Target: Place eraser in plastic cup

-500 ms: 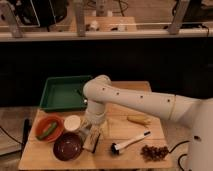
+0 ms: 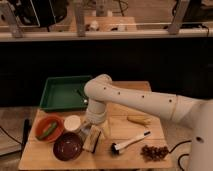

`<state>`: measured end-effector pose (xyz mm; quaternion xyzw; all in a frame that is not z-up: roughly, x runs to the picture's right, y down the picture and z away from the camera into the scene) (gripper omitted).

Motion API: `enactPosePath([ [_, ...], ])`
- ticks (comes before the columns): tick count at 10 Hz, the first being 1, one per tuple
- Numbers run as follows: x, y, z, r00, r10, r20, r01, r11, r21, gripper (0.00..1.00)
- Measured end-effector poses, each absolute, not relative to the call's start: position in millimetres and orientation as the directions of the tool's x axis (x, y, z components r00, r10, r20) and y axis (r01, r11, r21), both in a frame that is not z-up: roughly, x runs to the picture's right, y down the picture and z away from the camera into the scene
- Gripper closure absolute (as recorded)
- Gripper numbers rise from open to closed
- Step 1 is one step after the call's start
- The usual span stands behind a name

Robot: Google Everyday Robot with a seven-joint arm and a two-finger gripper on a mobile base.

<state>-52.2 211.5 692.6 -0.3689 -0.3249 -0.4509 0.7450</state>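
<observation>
Fingers (image 2: 106, 129) parted, nothing clamped. My gripper (image 2: 96, 132) points down, low over the left-centre of the light wooden table (image 2: 125, 160), with one pale finger on the right and a darker one on the left. The tan rectangular block eraser (image 2: 92, 141) lies flat on the table, long axis running from upper right to lower left, its upper end right under the gap between my fingers. Whether either pad touches it, cannot tell. Eraser is not lifted and not in the cup. The short white plastic cup (image 2: 72, 122) stands upright just left of my gripper, near the eraser's upper end but apart from it. An orange round bowl (image 2: 40, 136) holding a green vegetable-like thing (image 2: 49, 129) sits left of the cup, very close; touching or not, cannot tell. A dark maroon round bowl (image 2: 67, 146) sits in front of the cup, just beside the eraser's left edge. A green rectangular plastic tray (image 2: 57, 95) is at the back left of the table, partly behind my white arm (image 2: 135, 100), which comes in from the right and bends down at the elbow. Right of the gripper: a yellowish elongated item (image 2: 138, 120), kind unclear; a black-headed brush with a white handle (image 2: 131, 141) lying diagonally; and a brown clump of small pieces (image 2: 154, 152) near the front right corner.
</observation>
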Motion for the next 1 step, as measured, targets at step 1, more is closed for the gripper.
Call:
enactPosePath([
  [1, -50.8, 208.6, 693.3, 0.387, -0.432, 0.815, 0.909, 0.325, -0.259, 0.2],
])
